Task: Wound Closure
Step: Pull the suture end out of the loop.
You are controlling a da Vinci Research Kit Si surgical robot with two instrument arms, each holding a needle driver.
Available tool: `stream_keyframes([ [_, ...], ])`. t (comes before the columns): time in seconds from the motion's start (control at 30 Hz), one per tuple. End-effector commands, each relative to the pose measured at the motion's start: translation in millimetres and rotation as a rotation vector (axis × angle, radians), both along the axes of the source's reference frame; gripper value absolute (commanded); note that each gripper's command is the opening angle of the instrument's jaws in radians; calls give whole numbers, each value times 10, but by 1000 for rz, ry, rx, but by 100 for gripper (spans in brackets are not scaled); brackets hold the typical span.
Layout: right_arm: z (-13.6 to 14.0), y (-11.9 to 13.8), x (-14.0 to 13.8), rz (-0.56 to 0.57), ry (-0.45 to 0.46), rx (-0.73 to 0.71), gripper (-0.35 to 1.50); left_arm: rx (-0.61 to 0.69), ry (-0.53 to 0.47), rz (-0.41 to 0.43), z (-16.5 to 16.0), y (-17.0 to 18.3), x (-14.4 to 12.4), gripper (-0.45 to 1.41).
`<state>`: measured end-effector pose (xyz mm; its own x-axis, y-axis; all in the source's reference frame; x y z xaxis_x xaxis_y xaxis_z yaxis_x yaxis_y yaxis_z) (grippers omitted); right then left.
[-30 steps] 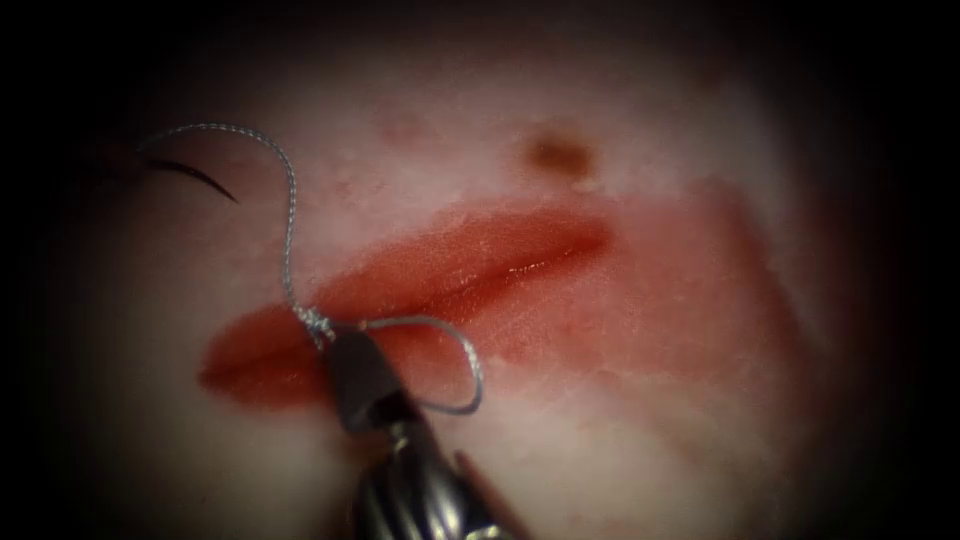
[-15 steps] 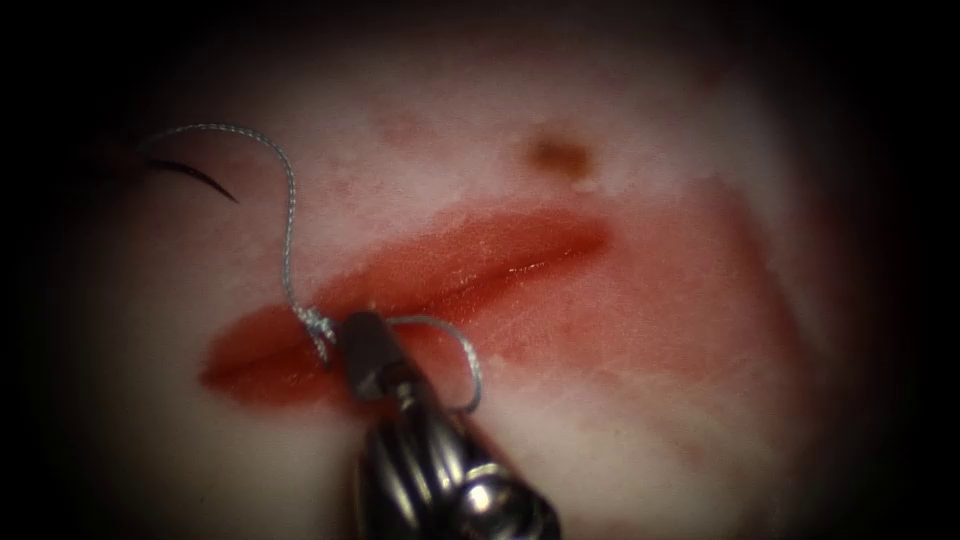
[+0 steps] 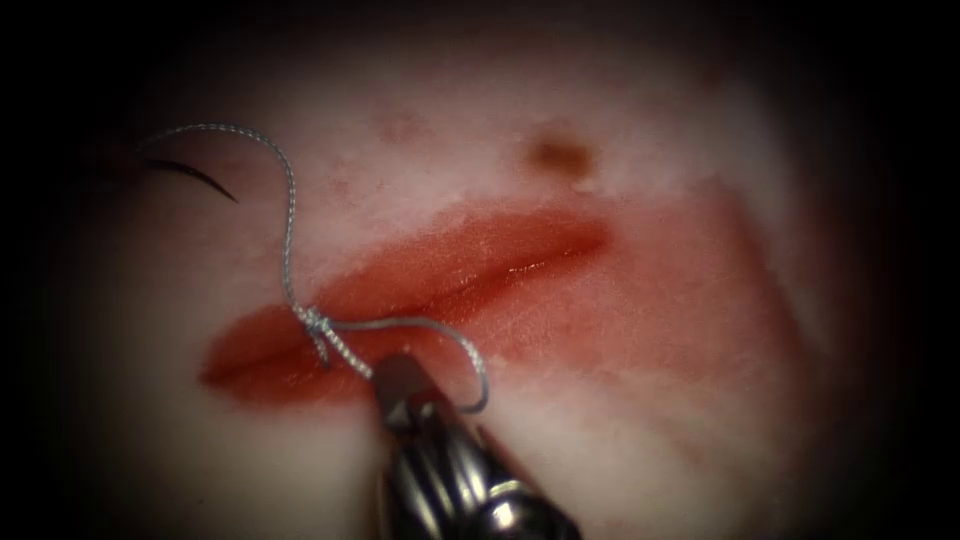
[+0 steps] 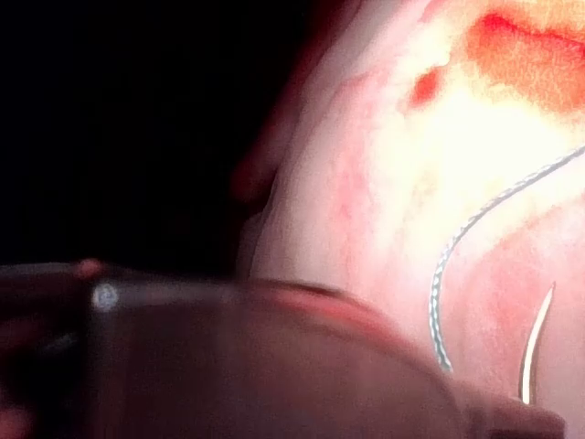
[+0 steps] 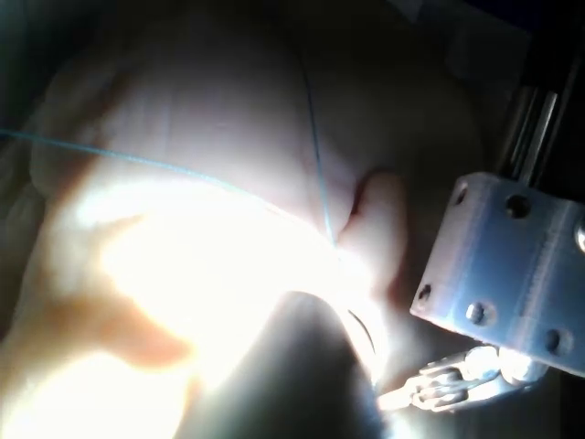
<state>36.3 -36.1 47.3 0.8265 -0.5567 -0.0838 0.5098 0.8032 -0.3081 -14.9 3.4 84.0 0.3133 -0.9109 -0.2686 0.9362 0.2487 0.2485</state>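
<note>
One tool (image 3: 400, 385) lower, knot (image 3: 317, 322) uncovered

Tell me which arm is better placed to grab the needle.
Left. The needle is already in the left gripper's jaws, left of the cut, close in the left wrist view; the right tool holds thread by the knot.

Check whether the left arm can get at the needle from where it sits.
It already holds it: the left wrist view shows the needle sticking out of the left gripper's jaw tip, beside the thread, nothing across it. The right pincer holds the thread's short end by the knot, away from it.
</note>
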Motion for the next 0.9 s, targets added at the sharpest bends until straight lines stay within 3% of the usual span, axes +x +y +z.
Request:
stream_keyframes([
  [0.03, -6, 5, 10, -6, 5, -3, -35, -7, -2, -2, -4, 13, -2, -45],
  [0.1, -8, 4, 6, -93, -17, -12, -35, -7, -2, -2, -4, 13, -2, -45],
  [0.43, -21, 14, -25, -273, -74, 49, -35, -6, -2, -3, -4, 13, -3, -45],
  [0.67, -27, 14, -25, -286, -10, 88, -35, -7, -1, -3, -4, 13, -3, -45],
  [0.8, -41, 9, -21, -213, 70, 143, -35, 17, -30, -19, -6, 13, -4, -45],
  [0.87, -59, 2, -14, -85, 180, 185, 42, 73, -108, -54, -13, 10, -10, -45],
  [0.9, -64, 1, -13, -46, 215, 206, 61, 86, -132, -62, -15, 8, -14, -45],
])
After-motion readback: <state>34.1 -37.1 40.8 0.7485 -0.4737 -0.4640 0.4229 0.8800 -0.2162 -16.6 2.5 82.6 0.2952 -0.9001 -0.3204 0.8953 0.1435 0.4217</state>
